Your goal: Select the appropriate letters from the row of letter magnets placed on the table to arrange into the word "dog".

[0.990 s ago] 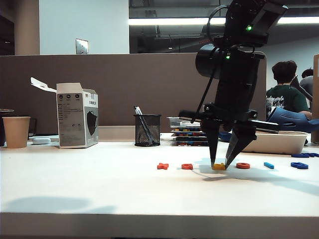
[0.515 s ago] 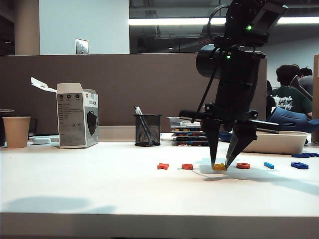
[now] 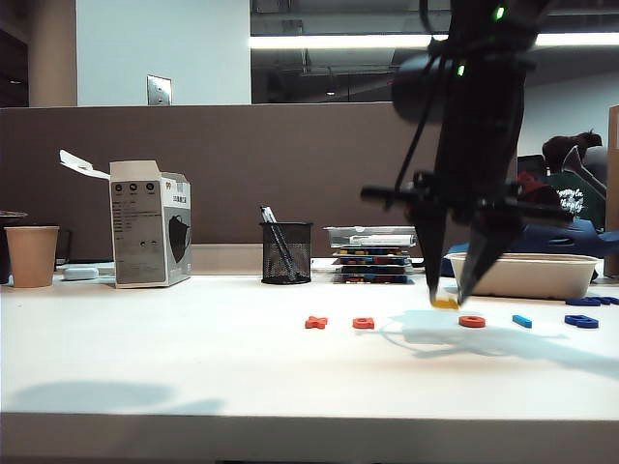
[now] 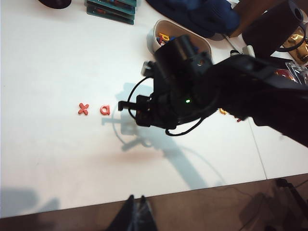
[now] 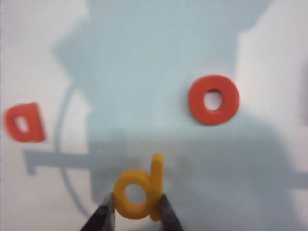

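Note:
My right gripper (image 3: 451,295) is shut on the yellow "d" (image 3: 445,304), which hangs a little above the white table (image 3: 193,367). In the right wrist view the "d" (image 5: 137,191) sits pinched between the fingertips of my right gripper (image 5: 136,208). The red-orange "o" (image 3: 472,321) (image 5: 213,99) lies flat just right of the "d". A light blue bar (image 3: 522,321) and a dark blue letter (image 3: 581,321) continue the row rightward. My left gripper (image 4: 136,204) is shut and holds nothing, out over the table's front edge.
A red-orange "x" (image 3: 316,322) (image 4: 83,109) and a red-orange "a" (image 3: 363,323) (image 4: 105,110) (image 5: 24,122) lie at the row's left. Behind stand a mesh pen cup (image 3: 286,252), stacked trays (image 3: 369,253), a white tub (image 3: 527,274), a carton (image 3: 148,224) and a paper cup (image 3: 31,255).
My right gripper has risen off the table with the yellow "d" and shifted slightly right. The other letters have not moved.

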